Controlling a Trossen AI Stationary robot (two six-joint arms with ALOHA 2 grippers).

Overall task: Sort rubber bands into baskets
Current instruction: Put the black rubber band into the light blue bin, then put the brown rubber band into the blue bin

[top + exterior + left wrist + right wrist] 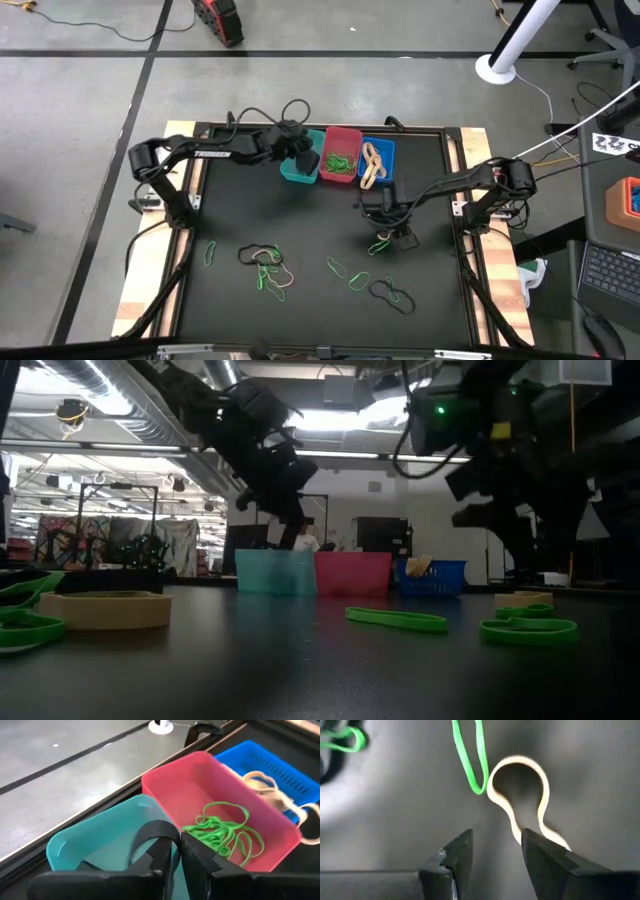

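Three baskets stand side by side at the table's far middle: teal, red and blue. The red basket holds green rubber bands; the blue basket holds tan ones. My left gripper hangs over the teal basket, fingers a narrow gap apart, a black rubber band at their tips. My right gripper points down, open, over a tan band lying on the mat beside a green band. My left gripper has the black rubber band's arched top lying over the tip of one finger, with the fingers slanting down from the table's left side. The band's rest hangs down into the teal basket's opening. Whether the second finger touches it, I cannot tell.
More loose bands lie on the black mat toward the near edge: a green one, a mixed black, green and tan cluster, green ones and a black one. Wooden strips border the mat.
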